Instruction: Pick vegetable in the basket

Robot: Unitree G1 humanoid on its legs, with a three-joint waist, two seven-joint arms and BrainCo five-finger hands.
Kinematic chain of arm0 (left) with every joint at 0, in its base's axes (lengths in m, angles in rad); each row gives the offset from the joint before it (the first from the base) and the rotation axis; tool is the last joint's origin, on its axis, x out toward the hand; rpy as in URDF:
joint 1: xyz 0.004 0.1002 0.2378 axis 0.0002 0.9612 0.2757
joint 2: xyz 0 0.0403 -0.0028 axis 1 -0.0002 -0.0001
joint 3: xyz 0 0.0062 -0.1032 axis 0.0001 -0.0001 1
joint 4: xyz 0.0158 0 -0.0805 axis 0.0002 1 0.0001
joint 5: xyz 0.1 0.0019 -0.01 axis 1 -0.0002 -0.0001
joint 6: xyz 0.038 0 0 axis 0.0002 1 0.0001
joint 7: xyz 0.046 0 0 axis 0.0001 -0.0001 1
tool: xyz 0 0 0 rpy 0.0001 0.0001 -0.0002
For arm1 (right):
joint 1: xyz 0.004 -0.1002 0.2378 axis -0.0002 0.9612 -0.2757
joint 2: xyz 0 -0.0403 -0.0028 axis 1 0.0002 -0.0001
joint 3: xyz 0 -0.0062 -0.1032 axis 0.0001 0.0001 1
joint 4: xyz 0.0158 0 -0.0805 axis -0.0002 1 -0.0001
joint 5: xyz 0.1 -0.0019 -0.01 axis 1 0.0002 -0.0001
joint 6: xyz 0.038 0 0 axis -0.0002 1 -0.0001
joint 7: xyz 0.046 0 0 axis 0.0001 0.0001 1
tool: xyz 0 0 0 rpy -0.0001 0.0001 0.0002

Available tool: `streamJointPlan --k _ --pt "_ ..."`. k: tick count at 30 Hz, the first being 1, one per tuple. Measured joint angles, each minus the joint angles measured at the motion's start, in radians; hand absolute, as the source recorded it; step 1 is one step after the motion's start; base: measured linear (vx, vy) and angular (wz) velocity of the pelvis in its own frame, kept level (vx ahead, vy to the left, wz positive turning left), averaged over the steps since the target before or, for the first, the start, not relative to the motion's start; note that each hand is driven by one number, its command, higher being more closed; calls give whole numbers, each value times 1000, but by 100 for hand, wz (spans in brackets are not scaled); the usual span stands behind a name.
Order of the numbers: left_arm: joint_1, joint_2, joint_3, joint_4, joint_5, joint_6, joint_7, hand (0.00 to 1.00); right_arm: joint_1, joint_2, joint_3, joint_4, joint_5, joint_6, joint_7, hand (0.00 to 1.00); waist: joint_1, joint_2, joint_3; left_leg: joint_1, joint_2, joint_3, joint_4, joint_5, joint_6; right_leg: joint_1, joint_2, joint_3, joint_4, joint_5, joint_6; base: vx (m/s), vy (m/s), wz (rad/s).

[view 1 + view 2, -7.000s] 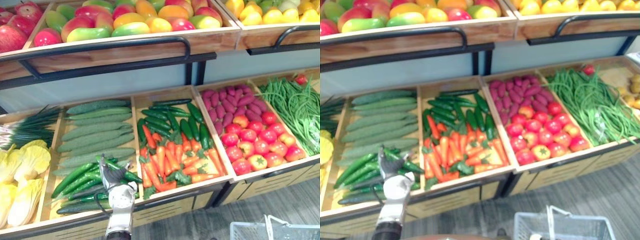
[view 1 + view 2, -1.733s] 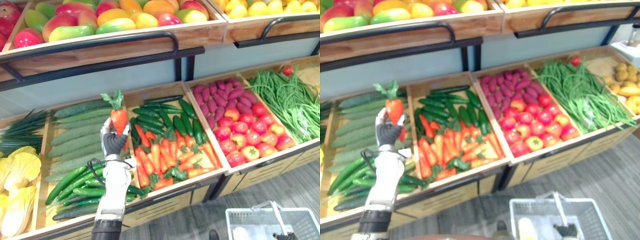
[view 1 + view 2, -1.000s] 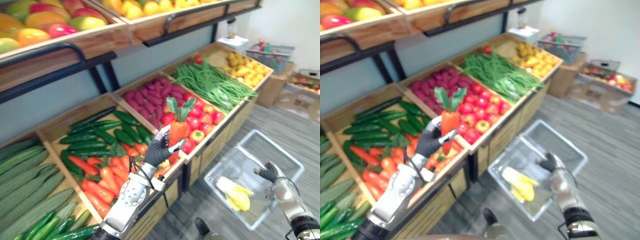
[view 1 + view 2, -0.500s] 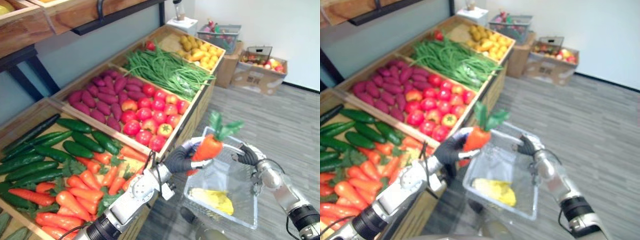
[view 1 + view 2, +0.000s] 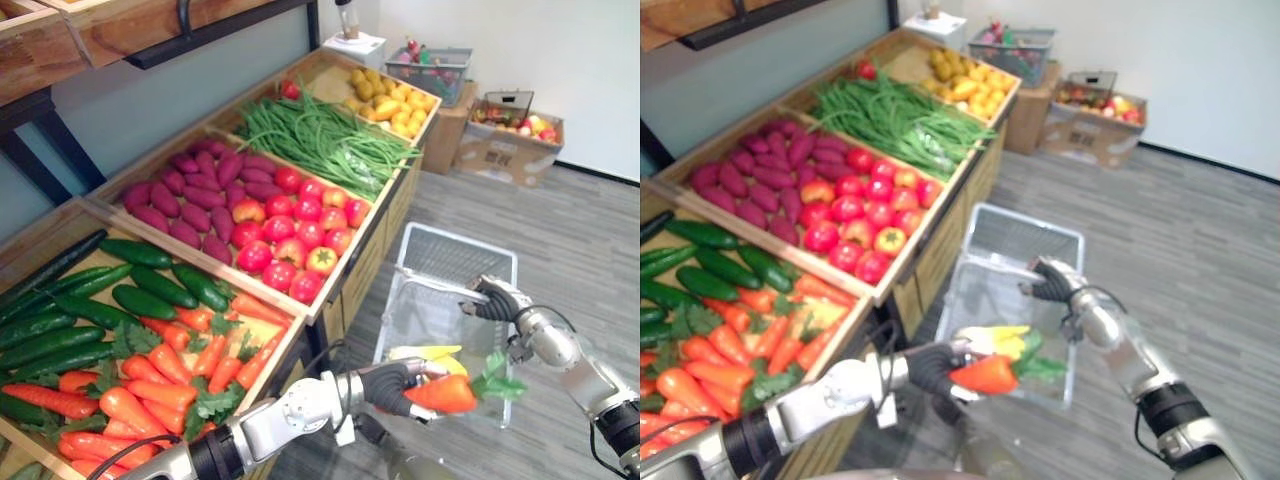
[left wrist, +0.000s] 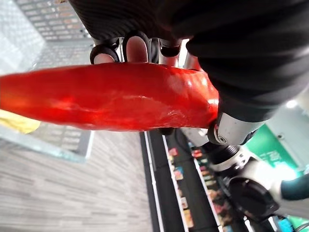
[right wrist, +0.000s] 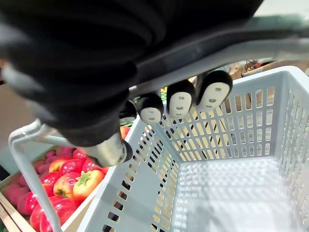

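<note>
My left hand (image 5: 398,378) is shut on an orange carrot (image 5: 442,393) with green leaves. It holds the carrot level, over the near end of the pale wire basket (image 5: 452,246), well above a yellow vegetable (image 5: 425,353) lying inside. In the left wrist view the carrot (image 6: 106,96) lies across my curled fingers (image 6: 137,48). My right hand (image 5: 497,298) is shut on the basket's handle (image 7: 217,46) and holds the basket up beside the stand. The fingers (image 7: 178,101) wrap under the bar, with the basket's mesh wall (image 7: 231,140) below.
The wooden stand runs along my left, with bins of carrots and cucumbers (image 5: 150,370), tomatoes and purple roots (image 5: 280,230), green beans (image 5: 320,140) and yellow produce (image 5: 390,95). Another basket stands on a brown box, beside a cardboard box (image 5: 515,140) on the grey floor by the far wall.
My left hand has moved across with the carrot, from above the stand to over the basket's near end. The carrot has turned from upright to level. The right hand still holds the handle.
</note>
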Motion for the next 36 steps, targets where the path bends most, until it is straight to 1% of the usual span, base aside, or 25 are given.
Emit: streamJointPlan --k 3,5,6,11,13,14,15,16,17,19,21,22,24,25,26,28,30,34,36 --pt "-8 -20 -5 67 60 -1 0 100 -14 1 11 -20 11 -1 8 100 -17 0 0 -3 8 -1 12 -8 1 0 0 -5 -3 -2 -1 42 -13 2" --pt "-38 -52 -15 134 106 -4 1 100 -33 3 35 -21 33 -1 9 100 -34 0 0 -2 7 1 15 -12 2 0 0 -4 -3 -2 -1 75 -8 -6" --pt "-69 -99 -17 206 180 -4 10 100 -36 21 52 -23 40 -6 16 100 -46 0 0 1 4 8 14 -13 3 0 2 2 -4 -2 -1 111 -12 -10" --pt "-80 -157 -15 290 214 -4 30 100 -37 32 52 -20 40 -6 36 100 -50 0 0 8 -2 21 10 -13 3 0 7 15 -2 -2 -1 66 -21 -9" --pt "-95 -196 -3 369 282 -2 52 100 -36 47 53 -16 40 -6 42 100 -54 0 0 10 -13 20 -1 -12 5 0 3 20 -2 -1 1 38 -27 -3" --pt "-99 -221 24 419 312 4 69 0 -36 49 58 -12 40 -6 48 100 -60 0 0 8 -24 17 -10 -10 8 0 -5 20 -5 0 2 0 0 0" --pt "-99 -236 42 440 325 5 79 0 -36 51 60 -11 40 -6 50 100 -63 -1 0 7 -32 11 -18 -7 10 1 -10 20 -6 1 3 15 -30 13" --pt "-100 -251 76 479 338 7 97 0 -35 59 60 -3 44 -6 58 100 -77 -2 1 3 -45 -7 -32 -3 15 6 -25 17 -15 3 7 -2 -35 18" --pt "-100 -276 109 513 357 15 120 0 -32 69 60 17 61 -6 60 100 -81 -4 2 3 -58 -17 -43 1 19 13 -39 15 -25 6 11 -16 -49 21" --pt "-104 -292 152 557 381 29 153 0 -26 73 60 41 69 -6 60 100 -89 -8 5 -2 -75 -33 -57 3 23 16 -59 13 -37 11 18 -31 -50 15" --pt "-111 -321 205 616 436 50 191 0 -12 86 59 68 80 -6 60 100 -98 -13 9 -17 -91 -57 -59 2 30 15 -85 5 -52 14 24 -37 -59 21" --pt "-110 -325 219 627 451 54 200 0 -6 86 59 69 80 -6 62 100 -100 -14 11 -21 -95 -63 -60 1 33 15 -93 2 -57 16 27 -28 -45 19" --pt "-111 -336 257 652 493 74 230 0 8 86 55 81 80 -6 74 100 -102 -21 20 -35 -106 -79 -57 -3 41 12 -113 -4 -65 19 32 -31 -52 18" --pt "-111 -349 273 662 494 87 242 0 23 87 42 96 80 -6 76 100 -101 -23 23 -41 -109 -89 -55 -5 45 13 -117 -10 -70 19 33 -28 -60 20" --pt "-111 -358 285 670 495 92 247 0 30 87 37 104 80 -5 76 100 -100 -23 23 -43 -109 -92 -54 -6 47 13 -120 -13 -71 19 33 -9 -36 17" --pt "-111 -377 327 681 525 109 273 0 46 87 33 108 80 2 77 100 -102 -23 26 -51 -115 -113 -53 -9 51 12 -129 -17 -74 19 33 2 -32 9" --pt "-111 -383 343 683 531 117 277 0 68 87 15 109 80 2 78 100 -101 -24 27 -53 -116 -121 -52 -11 54 13 -134 -23 -74 20 34 16 -29 7" --pt "-118 -396 348 686 531 119 278 0 81 87 -16 154 80 3 78 100 -101 -24 28 -67 -115 -152 -48 -13 59 14 -148 -42 -74 20 34 19 -26 15" --pt "-120 -398 356 653 528 120 278 0 85 88 -25 175 79 3 78 100 -99 -21 33 -76 -113 -173 -43 -16 64 16 -155 -55 -74 20 34 12 -23 20"
